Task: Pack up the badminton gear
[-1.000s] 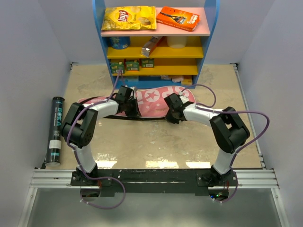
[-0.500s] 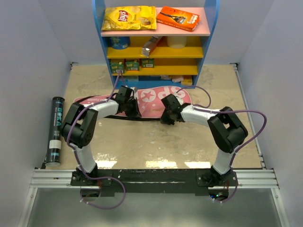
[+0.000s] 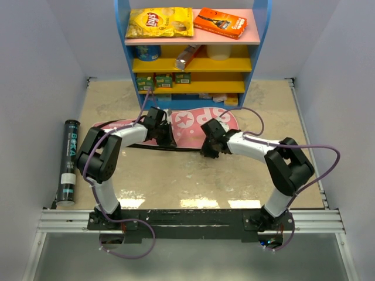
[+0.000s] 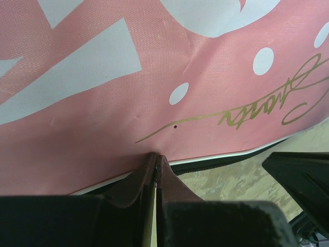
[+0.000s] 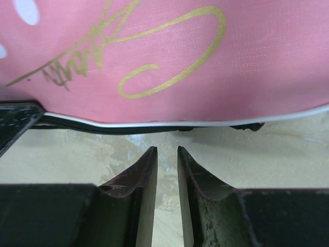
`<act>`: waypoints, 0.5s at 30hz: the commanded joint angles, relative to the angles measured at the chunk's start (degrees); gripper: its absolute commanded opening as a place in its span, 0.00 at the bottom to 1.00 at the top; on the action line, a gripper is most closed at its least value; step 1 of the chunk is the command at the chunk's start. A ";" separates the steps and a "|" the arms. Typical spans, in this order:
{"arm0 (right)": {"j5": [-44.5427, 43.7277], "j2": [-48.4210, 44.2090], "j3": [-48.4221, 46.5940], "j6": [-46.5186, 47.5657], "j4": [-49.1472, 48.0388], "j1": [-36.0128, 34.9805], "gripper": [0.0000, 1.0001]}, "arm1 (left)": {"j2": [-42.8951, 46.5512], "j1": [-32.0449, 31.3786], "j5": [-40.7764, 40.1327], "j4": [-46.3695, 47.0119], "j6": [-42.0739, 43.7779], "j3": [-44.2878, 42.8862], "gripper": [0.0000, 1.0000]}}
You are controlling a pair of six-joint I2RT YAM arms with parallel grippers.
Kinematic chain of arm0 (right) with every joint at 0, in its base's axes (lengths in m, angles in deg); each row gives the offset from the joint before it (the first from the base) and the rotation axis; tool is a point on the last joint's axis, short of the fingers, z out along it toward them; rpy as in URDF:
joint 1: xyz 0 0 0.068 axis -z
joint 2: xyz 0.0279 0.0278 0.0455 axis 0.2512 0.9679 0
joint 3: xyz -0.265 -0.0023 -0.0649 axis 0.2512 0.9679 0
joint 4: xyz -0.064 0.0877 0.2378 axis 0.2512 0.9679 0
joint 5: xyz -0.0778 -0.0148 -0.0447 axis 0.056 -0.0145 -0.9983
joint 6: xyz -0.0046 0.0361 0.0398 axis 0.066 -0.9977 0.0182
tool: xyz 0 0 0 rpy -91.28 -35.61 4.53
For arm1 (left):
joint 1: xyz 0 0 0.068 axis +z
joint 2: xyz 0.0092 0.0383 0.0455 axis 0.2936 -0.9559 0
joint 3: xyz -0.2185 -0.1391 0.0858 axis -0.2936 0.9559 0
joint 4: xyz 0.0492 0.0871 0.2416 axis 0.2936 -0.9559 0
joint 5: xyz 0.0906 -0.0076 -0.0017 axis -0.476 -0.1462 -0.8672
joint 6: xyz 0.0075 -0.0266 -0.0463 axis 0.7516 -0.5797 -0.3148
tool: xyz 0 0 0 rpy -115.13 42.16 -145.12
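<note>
The pink racket-shaped bag [image 3: 188, 124] lies flat across the back of the table, lettered side up. My left gripper [image 3: 166, 138] is at its near edge, left of the middle. In the left wrist view the jaws [image 4: 156, 156] are pinched together on the bag's [image 4: 154, 77] white-piped rim. My right gripper [image 3: 209, 148] is at the near edge further right. Its jaws [image 5: 167, 150] stand slightly apart with bare table between them, just short of the bag [image 5: 205, 62]. The long black tube [image 3: 68, 161] lies at the far left by the wall.
A blue shelf unit [image 3: 261, 35] stands right behind the bag, with a yellow crisp packet [image 3: 159, 22] and an orange box [image 3: 220, 21] on top and small items on its lower shelves. Walls close in on the left and right.
My right gripper has opened off the bag's edge and drawn back slightly toward me and left. The bag's right end shifted a little left. The left gripper stayed put.
</note>
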 commanded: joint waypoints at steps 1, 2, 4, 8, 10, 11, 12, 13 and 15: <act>-3.14 -5.77 1.06 1.44 3.82 0.60 0.27 | -1.39 -0.80 1.64 -3.26 1.58 0.04 0.09; -3.49 -6.64 1.41 1.53 4.00 0.69 0.27 | -1.38 -0.80 1.73 -3.26 1.58 0.04 0.09; -3.50 -8.31 2.20 1.79 4.35 1.04 0.27 | -1.30 -0.80 1.90 -3.26 1.58 0.04 0.09; -3.50 -8.32 2.12 2.15 4.88 1.13 0.29 | -1.21 -0.80 2.25 -3.17 1.58 0.04 0.09; -3.41 -7.36 1.86 2.06 4.71 0.95 0.30 | -1.12 -0.89 2.34 -3.17 1.58 -0.05 0.09; -3.67 -7.09 1.77 1.97 4.27 1.04 0.33 | -1.12 -0.80 2.43 -3.17 1.58 -0.05 0.09; -4.19 -6.92 1.77 1.71 3.31 1.04 0.34 | -1.21 -0.89 2.43 -3.08 1.58 -0.05 0.09; -3.94 -6.39 1.77 1.27 2.78 1.04 0.35 | -1.12 -0.80 2.52 -3.17 1.58 -0.05 0.09; -3.50 -5.69 1.85 0.74 1.20 0.69 0.37 | -1.21 -0.89 2.52 -3.17 1.58 -0.05 0.09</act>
